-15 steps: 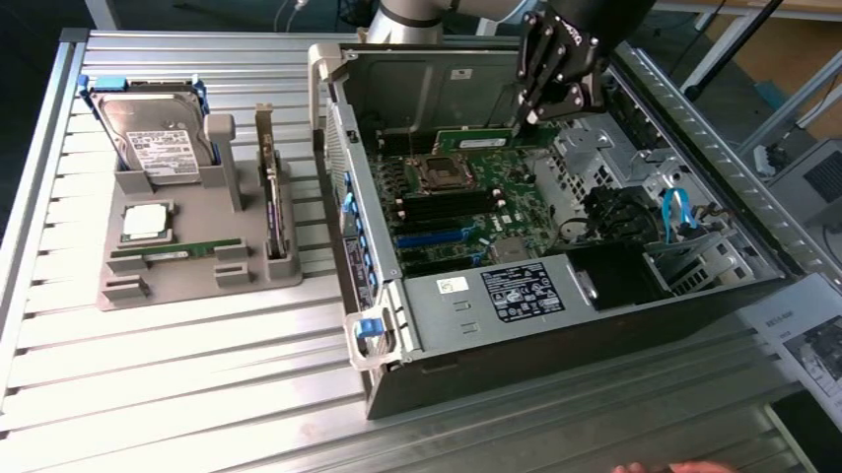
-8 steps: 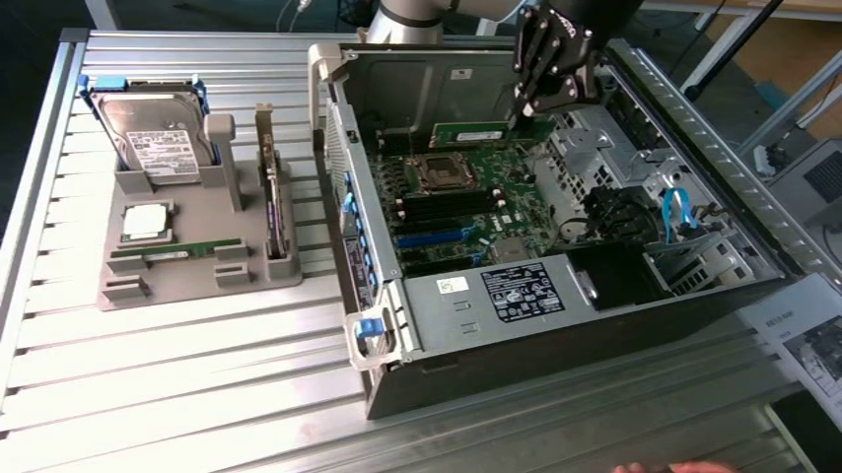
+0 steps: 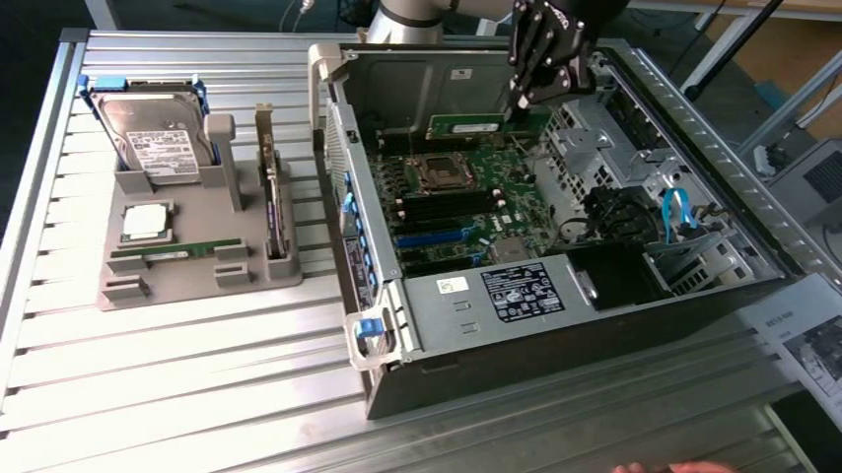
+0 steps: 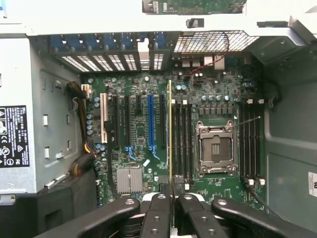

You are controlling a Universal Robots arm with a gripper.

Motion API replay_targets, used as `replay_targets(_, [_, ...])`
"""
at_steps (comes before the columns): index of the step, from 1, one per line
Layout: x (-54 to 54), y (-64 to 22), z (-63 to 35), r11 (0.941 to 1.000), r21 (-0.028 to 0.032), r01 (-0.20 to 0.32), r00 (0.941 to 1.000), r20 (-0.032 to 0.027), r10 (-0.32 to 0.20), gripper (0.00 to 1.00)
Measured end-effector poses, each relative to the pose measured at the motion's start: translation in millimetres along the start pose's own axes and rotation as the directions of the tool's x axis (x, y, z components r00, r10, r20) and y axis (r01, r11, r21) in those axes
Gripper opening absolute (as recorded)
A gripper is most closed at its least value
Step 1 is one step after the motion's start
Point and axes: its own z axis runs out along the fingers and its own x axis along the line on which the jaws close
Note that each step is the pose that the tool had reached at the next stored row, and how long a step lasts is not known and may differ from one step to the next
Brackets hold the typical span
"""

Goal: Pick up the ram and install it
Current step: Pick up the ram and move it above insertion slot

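Observation:
My gripper point(image 3: 519, 108) is shut on the ram point(image 3: 468, 125), a narrow green stick held lengthwise inside the open computer case point(image 3: 394, 325). The stick hangs above the motherboard point(image 3: 460, 222), near the middle of the case. In the wrist view the ram point(image 4: 170, 134) shows edge-on as a thin line running out from between my gripper point(image 4: 171, 197). It lines up with the edge of the black memory slots point(image 4: 183, 141) beside the processor socket point(image 4: 215, 148). I cannot tell whether it touches a slot.
A grey holder point(image 3: 132, 291) at the exterior view's left carries a hard drive point(image 3: 156, 133), a square silver chip point(image 3: 146, 221), an upright card point(image 3: 272, 197) and a green stick point(image 3: 177, 253). Power supply point(image 3: 520, 291) and cables point(image 3: 677, 212) fill the case's near side. A hand point(image 3: 671, 467) shows at the bottom edge.

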Motion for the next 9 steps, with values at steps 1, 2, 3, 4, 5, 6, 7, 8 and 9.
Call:
replay_targets(1, [-1.3, 0.1, 0.1, 1.0, 0.0, 0.0, 1.0, 0.0, 0.0, 0.12])
replay_targets(2, [-2.5, 0.1, 0.2, 1.0, 0.0001, 0.0, 1.0, 0.0001, 0.0, 0.12])
replay_targets(3, [-3.6, 0.1, 0.2, 1.0, 0.0001, 0.0, 1.0, 0.0, 0.0, 0.12])
replay_targets(4, [-4.2, 0.1, 0.2, 1.0, 0.0, 0.0, 1.0, 0.0, 0.0, 0.12])
replay_targets(5, [-4.3, 0.1, 0.2, 1.0, 0.0001, 0.0, 1.0, 0.0, 0.0, 0.12])
replay_targets(6, [-4.3, 0.1, 0.2, 1.0, 0.0, 0.0, 1.0, 0.0001, 0.0, 0.12])
replay_targets(7, [-4.3, 0.1, 0.2, 1.0, 0.0, 0.0, 1.0, 0.0, 0.0, 0.12])
replay_targets(8, [-4.3, 0.2, 0.2, 1.0, 0.0001, 0.0, 1.0, 0.0, 0.0, 0.12])
replay_targets(9, [-4.3, 0.1, 0.3, 1.0, 0.0001, 0.0, 1.0, 0.0001, 0.0, 0.12])
